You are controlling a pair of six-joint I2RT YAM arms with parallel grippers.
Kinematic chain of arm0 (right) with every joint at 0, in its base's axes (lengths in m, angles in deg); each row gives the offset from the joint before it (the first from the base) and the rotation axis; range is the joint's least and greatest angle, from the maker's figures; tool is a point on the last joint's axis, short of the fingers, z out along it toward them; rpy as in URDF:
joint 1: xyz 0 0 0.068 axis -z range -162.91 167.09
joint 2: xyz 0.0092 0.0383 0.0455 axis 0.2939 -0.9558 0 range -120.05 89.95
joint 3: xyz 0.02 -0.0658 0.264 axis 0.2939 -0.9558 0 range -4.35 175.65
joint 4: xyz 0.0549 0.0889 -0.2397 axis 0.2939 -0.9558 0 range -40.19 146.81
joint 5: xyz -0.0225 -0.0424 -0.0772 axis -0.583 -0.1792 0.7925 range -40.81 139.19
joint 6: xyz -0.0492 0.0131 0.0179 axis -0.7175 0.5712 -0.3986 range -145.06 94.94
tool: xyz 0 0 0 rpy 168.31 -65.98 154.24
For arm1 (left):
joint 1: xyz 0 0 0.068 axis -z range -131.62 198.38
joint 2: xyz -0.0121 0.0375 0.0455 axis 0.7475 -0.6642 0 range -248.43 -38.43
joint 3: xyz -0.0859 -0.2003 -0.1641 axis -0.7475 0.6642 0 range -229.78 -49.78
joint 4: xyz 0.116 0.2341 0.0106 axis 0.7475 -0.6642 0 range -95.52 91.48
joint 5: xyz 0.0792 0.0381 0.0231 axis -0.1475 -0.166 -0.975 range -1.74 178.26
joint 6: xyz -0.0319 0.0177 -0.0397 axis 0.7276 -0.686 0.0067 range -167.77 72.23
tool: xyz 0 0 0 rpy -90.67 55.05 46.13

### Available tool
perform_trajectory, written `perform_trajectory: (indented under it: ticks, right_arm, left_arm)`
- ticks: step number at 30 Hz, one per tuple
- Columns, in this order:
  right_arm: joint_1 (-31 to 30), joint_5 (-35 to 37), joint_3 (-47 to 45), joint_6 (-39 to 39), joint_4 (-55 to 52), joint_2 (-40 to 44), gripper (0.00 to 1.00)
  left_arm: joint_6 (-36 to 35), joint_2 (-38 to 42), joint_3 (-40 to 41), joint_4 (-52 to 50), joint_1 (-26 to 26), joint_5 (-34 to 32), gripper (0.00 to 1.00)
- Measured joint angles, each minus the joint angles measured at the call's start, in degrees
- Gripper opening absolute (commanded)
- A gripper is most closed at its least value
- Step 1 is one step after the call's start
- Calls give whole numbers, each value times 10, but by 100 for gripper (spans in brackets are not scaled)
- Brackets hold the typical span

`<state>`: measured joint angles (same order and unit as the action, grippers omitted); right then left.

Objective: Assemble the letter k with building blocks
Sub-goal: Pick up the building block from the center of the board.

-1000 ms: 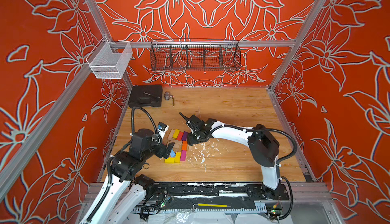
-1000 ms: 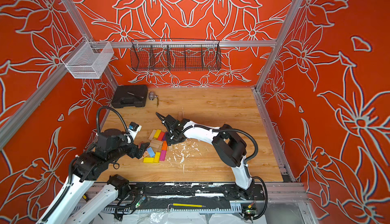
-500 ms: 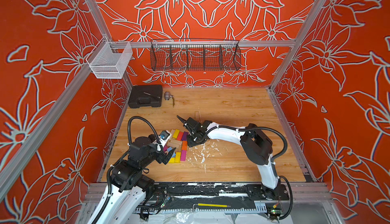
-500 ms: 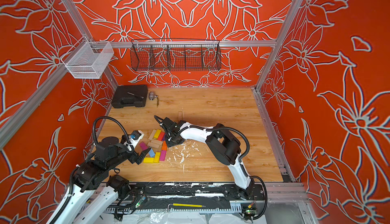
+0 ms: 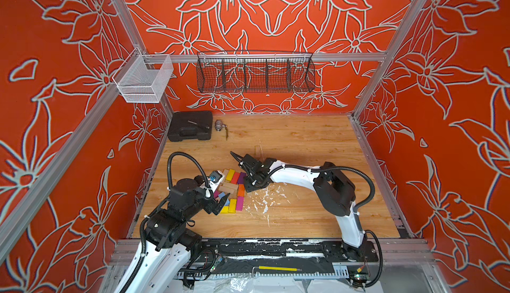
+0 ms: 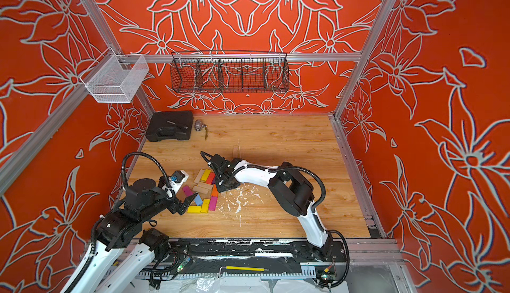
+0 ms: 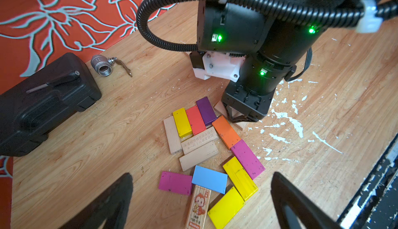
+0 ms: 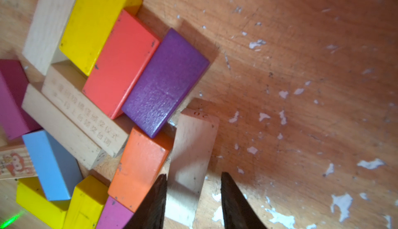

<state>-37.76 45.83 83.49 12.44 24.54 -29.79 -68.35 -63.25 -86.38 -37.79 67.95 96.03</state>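
Wooden tabletop (image 5: 303, 140) inside orange floral walls, white flecks scattered. Building blocks (image 5: 233, 192) in loose heap between arms, no k formed yet. Right gripper (image 8: 193, 174) low at heap edge, jaws narrow astride plain block (image 8: 193, 139) touching orange block (image 8: 140, 165). Gap shows on one side, so not pinching. Probably picked as outermost, easiest to free. Left gripper (image 7: 202, 174) spread wide, empty, above heap's other end, leaving room.

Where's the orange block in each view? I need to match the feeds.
Top view: orange block, right edge of the block cluster.
Top view: orange block, same spot.
Left wrist: orange block, just right of centre.
Right wrist: orange block, lower, left of centre.
Shared landmark: magenta block at its end.
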Motion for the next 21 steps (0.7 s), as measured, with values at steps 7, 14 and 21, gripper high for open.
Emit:
perform_trajectory:
  ticks: [7, 14, 21]
  right_arm:
    - [0, 18, 9, 14, -1, -11, 32]
    - [0, 37, 9, 27, -3, -11, 29]
    - [4, 86, 12, 51, -12, -9, 25]
  left_arm:
    - [-1, 0, 1, 2, 0, -1, 97]
    - [-2, 0, 5, 8, 0, 0, 97]
    - [-2, -7, 7, 12, 0, 2, 97]
